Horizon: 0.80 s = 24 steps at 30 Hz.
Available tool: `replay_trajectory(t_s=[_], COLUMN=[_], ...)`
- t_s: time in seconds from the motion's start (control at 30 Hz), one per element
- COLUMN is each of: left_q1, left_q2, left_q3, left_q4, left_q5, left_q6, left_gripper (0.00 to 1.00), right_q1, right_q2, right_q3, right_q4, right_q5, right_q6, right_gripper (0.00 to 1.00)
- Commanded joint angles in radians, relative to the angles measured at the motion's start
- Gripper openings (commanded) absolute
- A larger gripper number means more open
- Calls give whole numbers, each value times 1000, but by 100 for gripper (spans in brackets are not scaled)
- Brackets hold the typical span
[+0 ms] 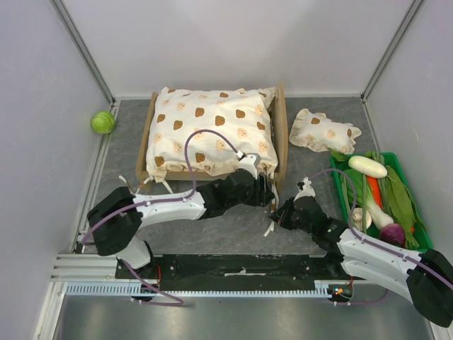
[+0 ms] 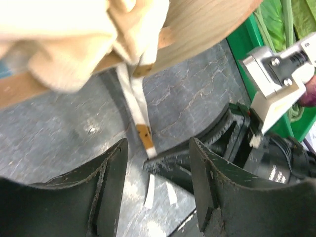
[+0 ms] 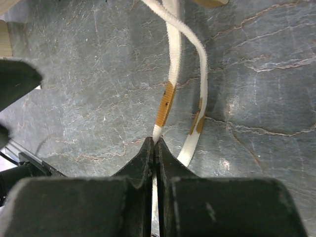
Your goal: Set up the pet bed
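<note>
Nearest the lens, in the right wrist view: the right gripper [image 3: 154, 145], its fingers pressed together and clamped on the end of a cream tie strap [image 3: 168, 98] with orange print. A second strap lies just beside it on the grey table [image 3: 74, 89].

The pet bed [image 1: 281, 134] stands at the far middle of the table, near the back wall. Its light-wood side rails show on either side of the cream bear-print cushion [image 1: 212, 131], which fills the frame and hides its base.

Off the bed's near right corner, the left gripper [image 1: 265, 190] has its jaws apart and holds nothing. In its wrist view a strap hangs from the cushion's corner, ending on the table ahead of the gap between the fingers. The right gripper works just beside it, nearer the arm bases.

Further out: a small frilled bear-print pillow [image 1: 324, 131] lies right of the bed; a green crate [image 1: 393, 157] of vegetables stands along the right edge; a green ball [image 1: 102, 122] rests at the far left.
</note>
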Motion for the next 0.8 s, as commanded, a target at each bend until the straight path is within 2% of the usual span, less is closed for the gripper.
replay_trajectory(t_s=[0.0, 0.13, 0.57, 0.63, 0.77], left_q1=[6, 20, 31, 32, 35], left_q2=[109, 190, 279, 293, 313], left_q3=[107, 142, 171, 177, 194], left_q4=[72, 82, 184, 203, 206], left_q5=[3, -20, -136, -138, -144], left_q6=[35, 12, -32, -31, -38], left_gripper=[59, 59, 56, 53, 38], right_q1=[5, 5, 5, 5, 6], right_q2=[-4, -32, -95, -93, -89], right_q3=[52, 46, 19, 19, 20], right_q4=[18, 8, -23, -23, -23], right_q5=[-8, -28, -53, -59, -62], right_q6=[-41, -44, -37, -38, -44], right_gripper=[5, 5, 6, 7, 7])
